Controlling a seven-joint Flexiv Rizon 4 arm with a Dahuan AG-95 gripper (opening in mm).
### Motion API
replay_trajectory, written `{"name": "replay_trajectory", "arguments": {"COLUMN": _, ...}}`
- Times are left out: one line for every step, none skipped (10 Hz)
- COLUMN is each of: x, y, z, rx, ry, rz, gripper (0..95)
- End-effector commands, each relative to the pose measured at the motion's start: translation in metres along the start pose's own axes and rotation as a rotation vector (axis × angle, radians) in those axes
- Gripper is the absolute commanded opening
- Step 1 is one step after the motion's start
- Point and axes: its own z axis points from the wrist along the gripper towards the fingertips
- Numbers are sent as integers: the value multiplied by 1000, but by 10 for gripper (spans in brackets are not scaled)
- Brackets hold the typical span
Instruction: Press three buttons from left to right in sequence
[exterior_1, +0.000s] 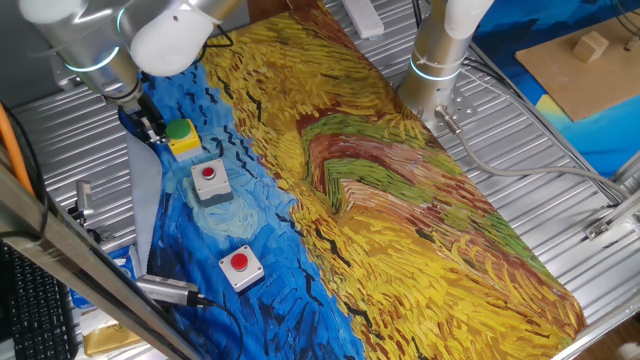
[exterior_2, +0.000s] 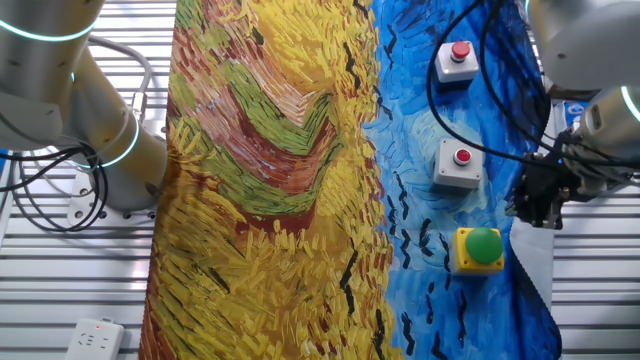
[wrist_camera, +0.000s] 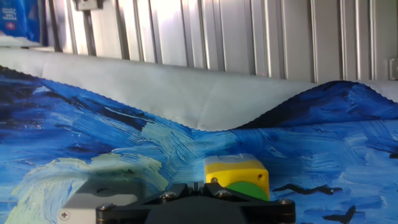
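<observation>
Gripper (exterior_1: 152, 128) just beside green button (exterior_1: 180, 130) on its yellow box, at near edge of painted cloth (exterior_1: 400, 180). Fingertips together; gripper closed. Probably first press pending. Centre over green cap, descend straight, press squarely. Next out: middle red button (exterior_1: 208, 173), then far red button (exterior_1: 239, 263).
</observation>
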Motion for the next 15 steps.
{"name": "replay_trajectory", "arguments": {"x": 0, "y": 0, "z": 0, "rx": 1, "ry": -1, "rz": -3, "gripper": 0}}
{"name": "replay_trajectory", "arguments": {"x": 0, "y": 0, "z": 0, "rx": 1, "ry": -1, "rz": -3, "gripper": 0}}
{"name": "replay_trajectory", "arguments": {"x": 0, "y": 0, "z": 0, "rx": 1, "ry": -2, "rz": -5, "gripper": 0}}
{"name": "replay_trajectory", "arguments": {"x": 0, "y": 0, "z": 0, "rx": 1, "ry": -2, "rz": -6, "gripper": 0}}
{"name": "replay_trajectory", "arguments": {"x": 0, "y": 0, "z": 0, "rx": 1, "ry": -2, "rz": -8, "gripper": 0}}
{"name": "replay_trajectory", "arguments": {"x": 0, "y": 0, "z": 0, "rx": 1, "ry": -1, "rz": -6, "gripper": 0}}
{"name": "replay_trajectory", "arguments": {"x": 0, "y": 0, "z": 0, "rx": 1, "ry": -1, "rz": -4, "gripper": 0}}
{"name": "replay_trajectory", "arguments": {"x": 0, "y": 0, "z": 0, "rx": 1, "ry": -1, "rz": -4, "gripper": 0}}
{"name": "replay_trajectory", "arguments": {"x": 0, "y": 0, "z": 0, "rx": 0, "ry": 0, "rz": -3, "gripper": 0}}
{"name": "replay_trajectory", "arguments": {"x": 0, "y": 0, "z": 0, "rx": 0, "ry": 1, "rz": -2, "gripper": 0}}
{"name": "replay_trajectory", "arguments": {"x": 0, "y": 0, "z": 0, "rx": 0, "ry": 1, "rz": -2, "gripper": 0}}
{"name": "replay_trajectory", "arguments": {"x": 0, "y": 0, "z": 0, "rx": -1, "ry": 1, "rz": 3, "gripper": 0}}
{"name": "replay_trajectory", "arguments": {"x": 0, "y": 0, "z": 0, "rx": -9, "ry": 3, "rz": 15, "gripper": 0}}
{"name": "replay_trajectory", "arguments": {"x": 0, "y": 0, "z": 0, "rx": -40, "ry": 10, "rz": 26, "gripper": 0}}
{"name": "replay_trajectory", "arguments": {"x": 0, "y": 0, "z": 0, "rx": -59, "ry": 19, "rz": 29, "gripper": 0}}
